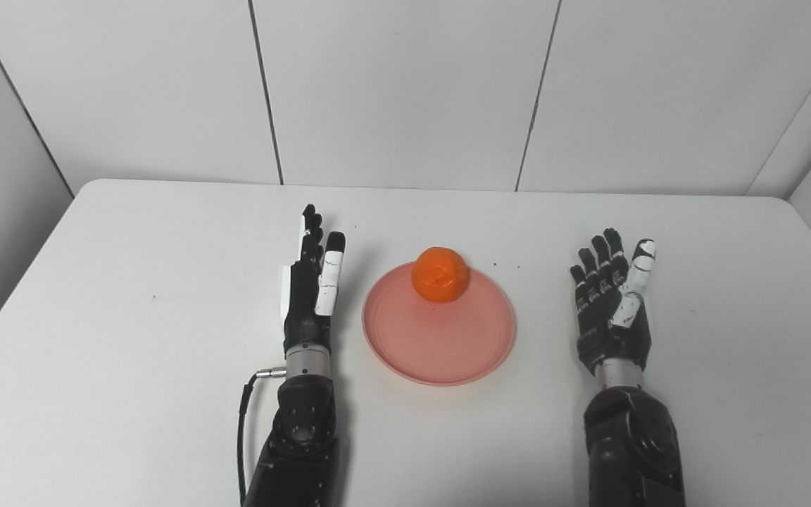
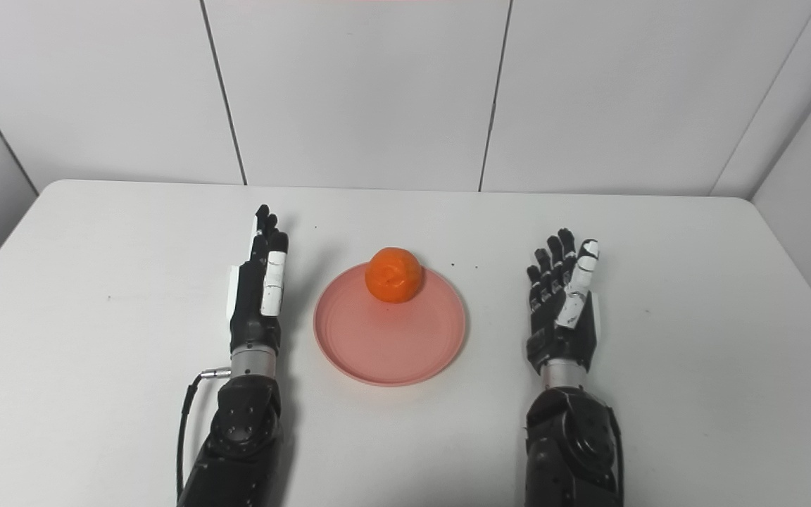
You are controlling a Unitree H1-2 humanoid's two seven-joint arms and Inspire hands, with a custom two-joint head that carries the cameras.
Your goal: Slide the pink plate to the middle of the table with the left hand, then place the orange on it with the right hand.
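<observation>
Resting on the round pink plate (image 1: pixel 439 331), the dimpled orange (image 1: pixel 440 274) sits between empty, straight-fingered left hand (image 1: pixel 312 292) and right hand (image 1: pixel 613 310).

White table (image 1: pixel 131 352) with rounded far corners (a few dark specks); pale panelled wall (image 1: pixel 405 84) behind, dark seams between panels.

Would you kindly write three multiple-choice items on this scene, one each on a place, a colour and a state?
1. Where is the orange?
A. on the far part of the plate
B. on the bare table left of the plate
C. in the right hand

2. What colour is the plate?
A. blue
B. pink
C. green

3. How is the right hand?
A. shut on the orange
B. shut on the plate's rim
C. open, holding nothing

Answers: 1 A, the orange sits near the plate's far rim; 2 B, the plate is plainly pink; 3 C, its fingers are spread, apart from plate and orange.
</observation>
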